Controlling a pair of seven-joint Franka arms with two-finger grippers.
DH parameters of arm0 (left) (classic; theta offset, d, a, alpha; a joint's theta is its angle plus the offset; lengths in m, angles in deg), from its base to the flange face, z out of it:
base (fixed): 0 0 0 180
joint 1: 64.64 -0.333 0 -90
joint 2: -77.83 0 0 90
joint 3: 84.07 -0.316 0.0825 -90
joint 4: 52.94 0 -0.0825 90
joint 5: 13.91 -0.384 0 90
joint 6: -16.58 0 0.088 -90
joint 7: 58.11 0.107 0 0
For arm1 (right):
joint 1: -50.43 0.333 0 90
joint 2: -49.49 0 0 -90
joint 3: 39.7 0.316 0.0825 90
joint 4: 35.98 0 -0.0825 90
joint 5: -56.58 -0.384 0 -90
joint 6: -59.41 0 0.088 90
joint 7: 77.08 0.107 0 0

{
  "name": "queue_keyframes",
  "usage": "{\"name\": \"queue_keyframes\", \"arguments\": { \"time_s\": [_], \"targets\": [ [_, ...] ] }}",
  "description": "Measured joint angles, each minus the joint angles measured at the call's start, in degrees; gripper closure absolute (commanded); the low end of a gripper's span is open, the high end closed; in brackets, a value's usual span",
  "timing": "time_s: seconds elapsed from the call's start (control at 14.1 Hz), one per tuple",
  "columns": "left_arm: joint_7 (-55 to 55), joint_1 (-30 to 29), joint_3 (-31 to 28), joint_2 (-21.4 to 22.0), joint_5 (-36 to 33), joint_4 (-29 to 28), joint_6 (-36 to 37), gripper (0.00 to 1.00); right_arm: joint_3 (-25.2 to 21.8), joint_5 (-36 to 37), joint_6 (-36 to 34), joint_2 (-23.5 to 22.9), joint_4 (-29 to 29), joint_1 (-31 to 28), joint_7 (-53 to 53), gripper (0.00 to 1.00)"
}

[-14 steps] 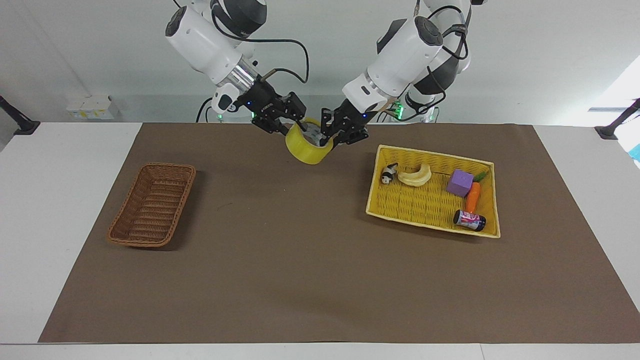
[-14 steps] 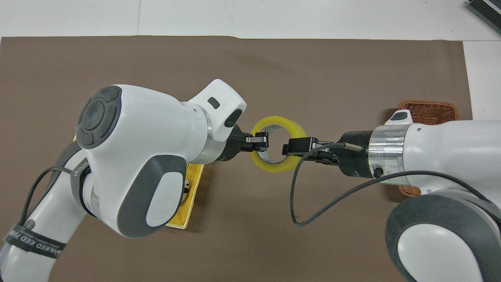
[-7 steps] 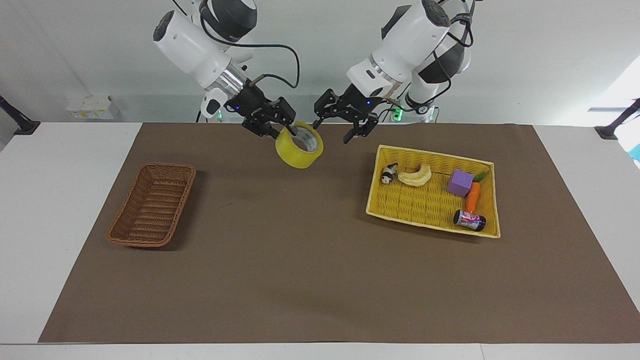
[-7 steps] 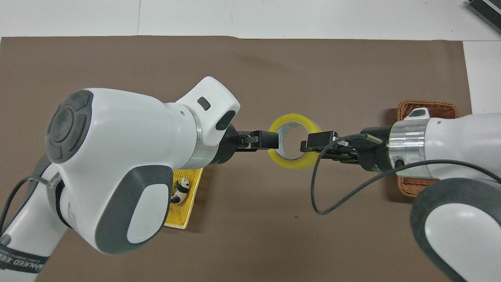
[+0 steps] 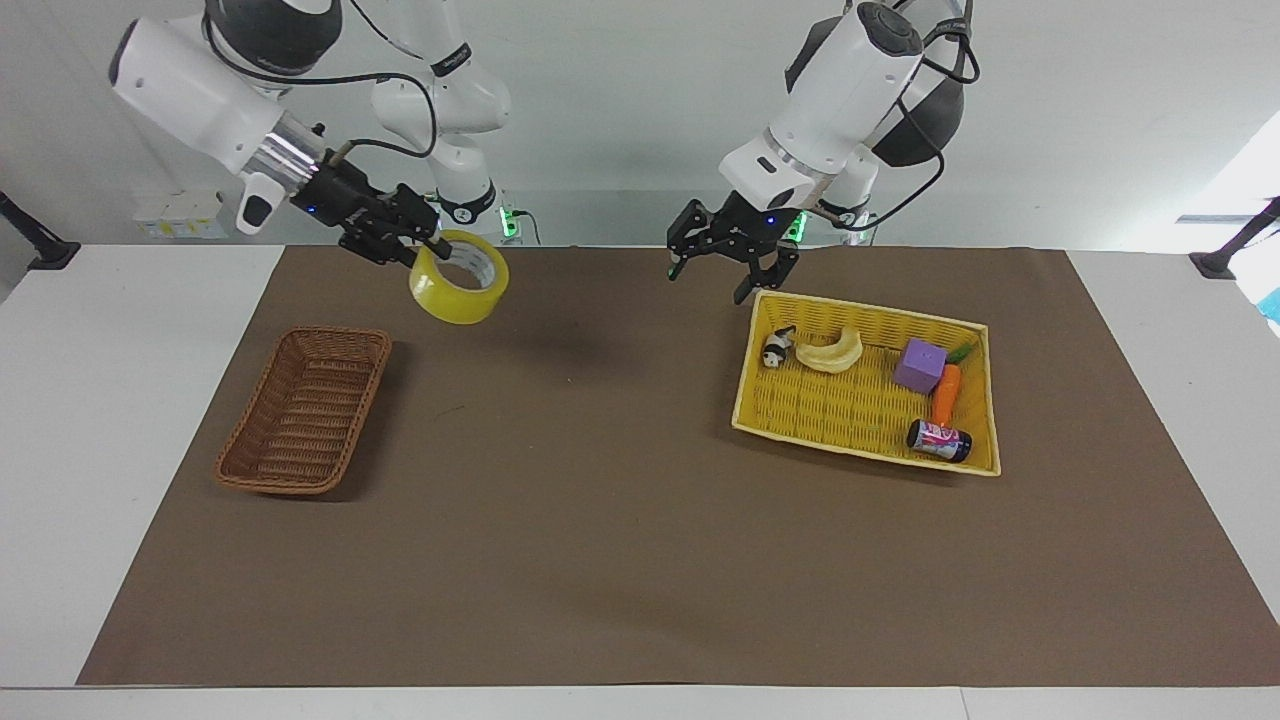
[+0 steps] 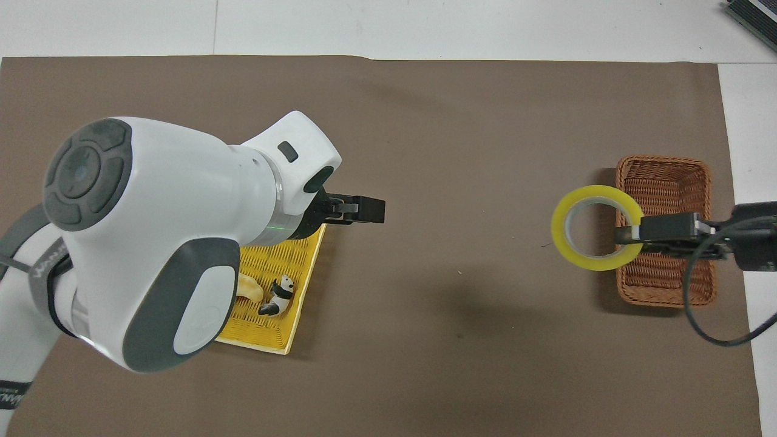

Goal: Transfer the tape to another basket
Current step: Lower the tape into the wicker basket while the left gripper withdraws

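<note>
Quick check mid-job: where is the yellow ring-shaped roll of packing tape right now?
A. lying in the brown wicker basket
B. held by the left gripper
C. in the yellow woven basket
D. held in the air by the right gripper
D: the right gripper is shut on the yellow ring-shaped roll of packing tape, which hangs in the air, not yet in the brown wicker basket.

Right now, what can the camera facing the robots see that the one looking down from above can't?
Only the facing view shows the purple block, the carrot and the can in the yellow basket; the left arm hides them from above. Only the overhead view looks straight through the tape's hole. Both show the right gripper shut on the tape in the air near the brown basket, the open left gripper over the yellow basket's edge, and the toy panda.
</note>
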Motion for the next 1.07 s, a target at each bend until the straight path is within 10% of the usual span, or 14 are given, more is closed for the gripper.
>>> {"name": "queue_keyframes", "arguments": {
  "time_s": [0.64,1.07],
  "targets": [
    [6.88,-14.04,-0.57,0.05,-6.91,0.02,5.46,0.00,-0.25,5.07,2.72,-10.22,0.20,-17.85,-17.40,1.00],
    [18.61,-24.10,-1.92,2.66,-9.64,0.59,13.25,0.00,0.93,13.80,8.13,-18.51,1.87,-17.95,-28.85,1.00]
  ]
}}
